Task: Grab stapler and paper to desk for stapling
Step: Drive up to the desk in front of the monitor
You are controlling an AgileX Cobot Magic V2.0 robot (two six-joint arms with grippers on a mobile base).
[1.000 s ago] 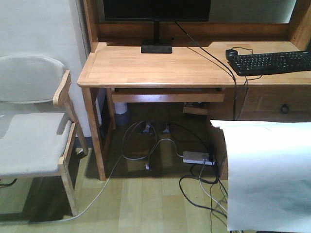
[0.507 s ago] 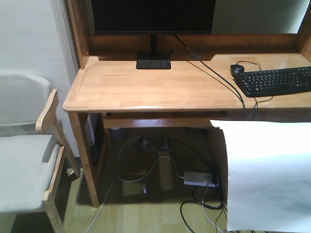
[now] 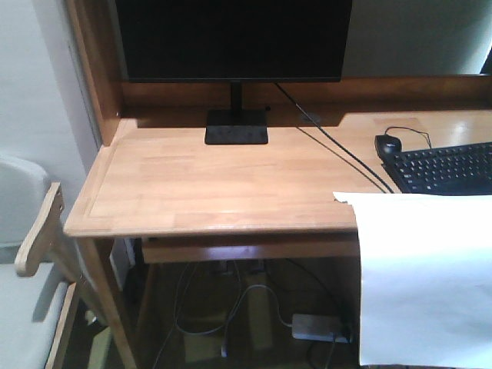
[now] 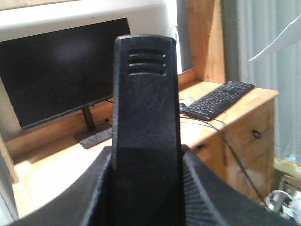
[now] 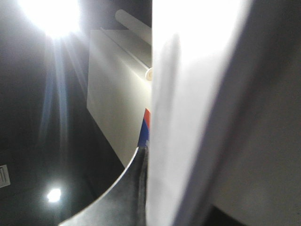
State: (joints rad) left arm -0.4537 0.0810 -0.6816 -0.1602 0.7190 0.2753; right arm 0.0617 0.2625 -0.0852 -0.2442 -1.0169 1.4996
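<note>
Left claw: I read it as closed on the stapler, with 1 dark finger on each side of the black body.
Stapler: it stands upright in that grip, in the air, and fills the middle of the left wrist view. It has 3 short slots near its top end.
Right claw: 1 dark finger lies flat against the sheet. The other is hidden behind it, so I take it as pinched on the paper.
Paper: a plain white sheet hanging in the air. In the front view its left edge crosses the desk's front edge at the right. I cannot tell whether it touches the wood.
Desk: light-brown plank top with a raised panel on its left side.
Monitor: dark screen, its stand at the back edge.
Keyboard: black, toward the right end of the top.
Mouse: just beside the keyboard's back left corner.
Chair: near the desk's front left corner.
</note>
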